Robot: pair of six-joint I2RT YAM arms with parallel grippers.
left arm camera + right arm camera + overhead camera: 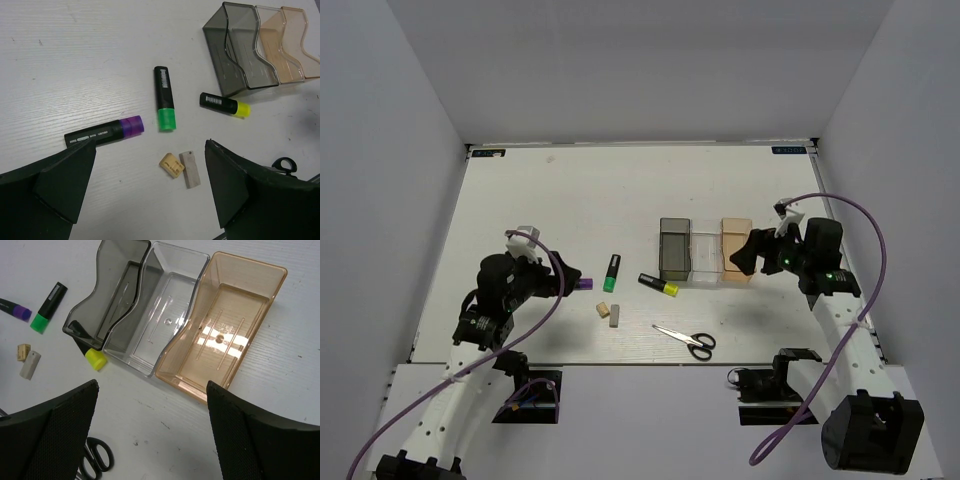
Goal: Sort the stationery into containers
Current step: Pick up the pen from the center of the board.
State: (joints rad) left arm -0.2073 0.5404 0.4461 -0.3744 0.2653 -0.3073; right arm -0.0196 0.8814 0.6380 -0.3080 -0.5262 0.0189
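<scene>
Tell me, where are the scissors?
In the top view, the scissors lie on the table near its front edge, just right of the two erasers and nearer the robot than the yellow highlighter.

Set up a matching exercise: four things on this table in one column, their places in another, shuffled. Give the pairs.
Things
1. purple highlighter
2. yellow highlighter
3. scissors
4. tan-orange bin

Places, as the top view shows them
A. closest to the near edge of the table
B. right end of the row of bins
C. leftmost piece of stationery
D. lying by the near end of the dark grey bin

Pairs: 1-C, 2-D, 3-A, 4-B
</scene>
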